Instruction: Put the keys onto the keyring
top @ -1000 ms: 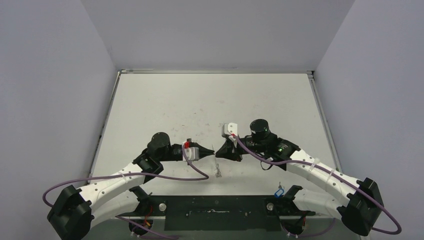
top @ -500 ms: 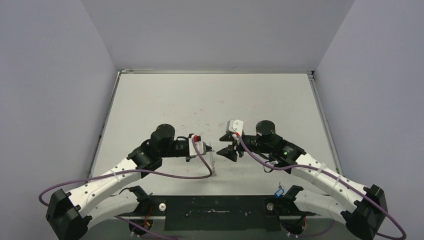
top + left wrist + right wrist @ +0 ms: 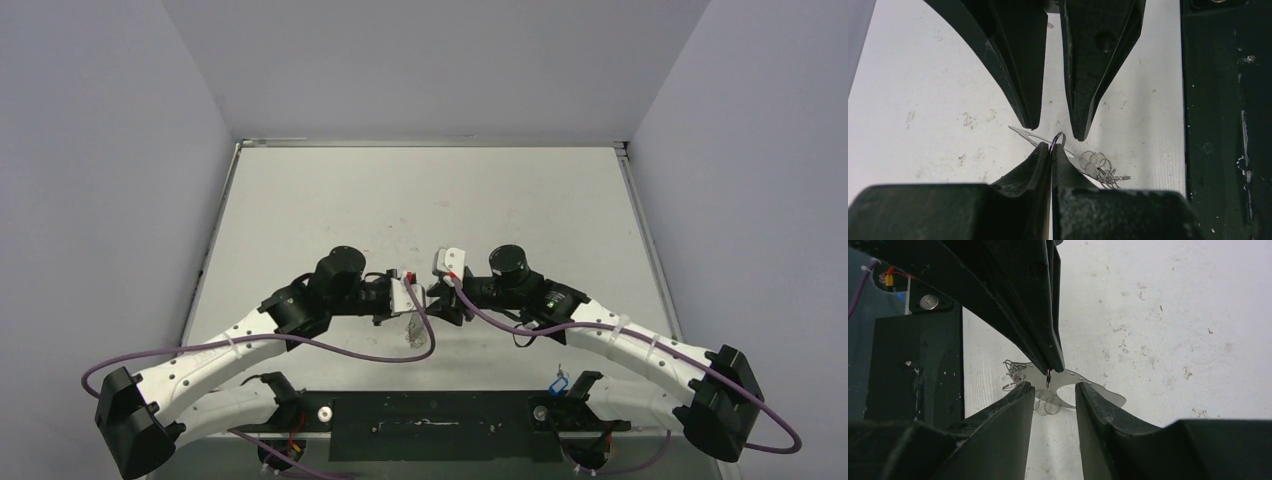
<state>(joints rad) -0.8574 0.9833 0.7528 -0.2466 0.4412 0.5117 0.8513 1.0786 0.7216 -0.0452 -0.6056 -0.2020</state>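
My left gripper (image 3: pixel 413 300) (image 3: pixel 1052 146) is shut on a small wire ring (image 3: pixel 1060 138) that stands upright between its tips. My right gripper (image 3: pixel 433 300) (image 3: pixel 1053 387) is open and faces it tip to tip, its fingers (image 3: pixel 1030 107) on either side of the ring. The keyring, a thin pale-grey piece (image 3: pixel 1098 389) with small dots along its rim, is right below, with a cluster of small wire rings (image 3: pixel 1100 167) beside it. It hangs above the table. A small blue tag (image 3: pixel 559 383) lies by the right arm's base. The green key is out of view.
The black base plate (image 3: pixel 430 425) runs along the near table edge, on the near side of the grippers. Purple cables (image 3: pixel 360 352) loop off both arms over the near part of the white table (image 3: pixel 420 200). Grey walls stand on three sides.
The left gripper has turned almost in place with the ring in it. The right gripper has moved left to meet it. The tips were apart and now overlap.
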